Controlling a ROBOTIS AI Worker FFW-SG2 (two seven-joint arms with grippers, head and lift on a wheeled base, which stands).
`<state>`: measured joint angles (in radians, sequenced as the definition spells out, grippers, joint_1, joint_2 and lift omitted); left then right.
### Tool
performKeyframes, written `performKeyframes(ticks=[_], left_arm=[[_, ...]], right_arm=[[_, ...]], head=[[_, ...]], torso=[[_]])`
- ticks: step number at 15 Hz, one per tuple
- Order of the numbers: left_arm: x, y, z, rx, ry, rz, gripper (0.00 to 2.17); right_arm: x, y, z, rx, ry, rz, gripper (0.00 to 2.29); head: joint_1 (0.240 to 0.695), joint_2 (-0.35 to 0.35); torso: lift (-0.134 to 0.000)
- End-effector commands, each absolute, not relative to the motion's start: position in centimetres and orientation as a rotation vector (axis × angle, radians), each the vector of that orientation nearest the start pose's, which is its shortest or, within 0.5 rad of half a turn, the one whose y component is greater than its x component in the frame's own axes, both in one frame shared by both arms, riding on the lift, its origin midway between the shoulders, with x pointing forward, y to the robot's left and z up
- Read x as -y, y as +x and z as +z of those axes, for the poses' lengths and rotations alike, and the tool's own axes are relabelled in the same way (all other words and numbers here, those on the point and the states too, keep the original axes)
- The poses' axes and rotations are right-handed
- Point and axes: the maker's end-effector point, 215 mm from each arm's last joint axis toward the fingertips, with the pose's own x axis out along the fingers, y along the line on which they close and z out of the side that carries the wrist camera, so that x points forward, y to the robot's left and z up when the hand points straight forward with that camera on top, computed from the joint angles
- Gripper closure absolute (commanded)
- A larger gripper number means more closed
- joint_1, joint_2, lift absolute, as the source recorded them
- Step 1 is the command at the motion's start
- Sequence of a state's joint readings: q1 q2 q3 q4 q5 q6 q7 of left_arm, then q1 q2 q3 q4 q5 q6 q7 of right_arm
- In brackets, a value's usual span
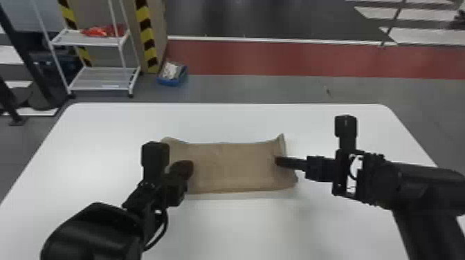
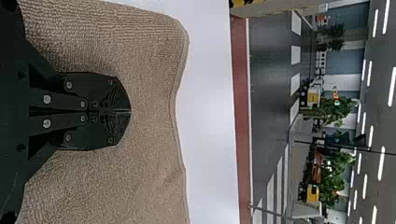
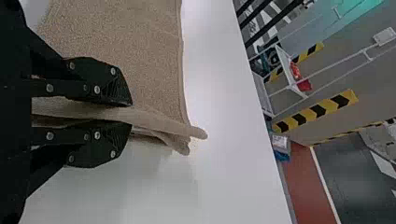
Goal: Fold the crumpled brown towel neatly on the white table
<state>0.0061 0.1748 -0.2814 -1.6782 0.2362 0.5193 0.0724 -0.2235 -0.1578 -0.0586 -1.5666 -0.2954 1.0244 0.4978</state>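
The brown towel (image 1: 235,166) lies as a wide rectangle at mid-table, its upper right corner raised. Over its left end is my left gripper (image 1: 183,167); in the left wrist view the left gripper (image 2: 130,111) is shut, its fingertips together against the towel (image 2: 149,116), and no fold shows between them. At the towel's right end is my right gripper (image 1: 278,161). In the right wrist view the right gripper (image 3: 130,113) has a bunched edge of the towel (image 3: 140,56) pinched between its fingers, the folds sticking out past the tips.
Both grippers rest over the white table (image 1: 242,228), which extends around the towel on all sides. Behind the table stand a white shelf rack (image 1: 103,84) with red items and, on the floor, a blue box (image 1: 172,82).
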Motion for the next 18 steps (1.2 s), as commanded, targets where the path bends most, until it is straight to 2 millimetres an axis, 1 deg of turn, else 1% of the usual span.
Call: performKeyframes(ticks=[1, 2, 3, 4, 5, 6, 8, 10, 12, 15, 16, 17, 18], left_arm=[[-12.5, 54.4, -46.7, -0.484, 0.022, -0.241, 2.01], [-12.6, 54.5, -46.8, -0.493, 0.026, -0.240, 2.01], [-12.5, 54.4, -47.2, -0.501, 0.027, -0.243, 2.01], [-12.5, 54.4, -47.2, -0.501, 0.027, -0.242, 2.01], [-12.5, 54.5, -47.1, -0.499, 0.029, -0.241, 2.01], [-12.6, 54.6, -47.0, -0.499, 0.029, -0.240, 2.01], [-12.7, 54.8, -47.0, -0.499, 0.030, -0.238, 2.01], [-12.6, 54.8, -47.3, -0.502, 0.028, -0.239, 2.01], [-12.6, 54.7, -47.7, -0.512, 0.030, -0.239, 2.01], [-12.8, 54.8, -47.7, -0.511, 0.029, -0.236, 2.01], [-12.8, 54.8, -47.8, -0.513, 0.029, -0.237, 2.01], [-12.9, 54.9, -47.8, -0.514, 0.028, -0.235, 2.01], [-13.0, 54.9, -48.0, -0.517, 0.028, -0.234, 2.01]], right_arm=[[17.3, 55.7, -44.1, -0.744, 0.361, 0.513, 1.17], [17.4, 55.6, -44.2, -0.750, 0.368, 0.511, 1.21], [17.6, 55.6, -44.4, -0.754, 0.366, 0.501, 1.21], [17.7, 55.3, -44.9, -0.759, 0.367, 0.492, 0.95], [17.8, 55.2, -45.1, -0.759, 0.361, 0.486, 0.28], [18.0, 55.2, -45.2, -0.760, 0.349, 0.479, 0.14], [19.2, 55.0, -45.8, -0.767, 0.275, 0.426, 0.14], [19.9, 55.3, -45.8, -0.767, 0.213, 0.401, 0.22], [19.1, 55.7, -45.3, -0.761, 0.199, 0.414, 0.22], [18.2, 56.0, -45.1, -0.760, 0.183, 0.426, 0.29], [17.9, 56.1, -45.0, -0.760, 0.177, 0.433, 0.40], [17.7, 56.3, -44.7, -0.757, 0.166, 0.438, 0.42], [17.4, 56.2, -45.0, -0.780, 0.140, 0.437, 0.47]], head=[[0.695, -0.045], [0.695, -0.046], [0.695, -0.046], [0.695, -0.047], [0.695, -0.048], [0.695, -0.052], [0.695, -0.054], [0.695, -0.066], [0.695, -0.071], [0.695, -0.066], [0.695, -0.060], [0.695, -0.057], [0.695, -0.054]], torso=[[-0.124], [-0.124], [-0.124], [-0.124], [-0.124], [-0.124], [-0.124], [-0.124], [-0.124], [-0.124], [-0.124], [-0.124], [-0.124]])
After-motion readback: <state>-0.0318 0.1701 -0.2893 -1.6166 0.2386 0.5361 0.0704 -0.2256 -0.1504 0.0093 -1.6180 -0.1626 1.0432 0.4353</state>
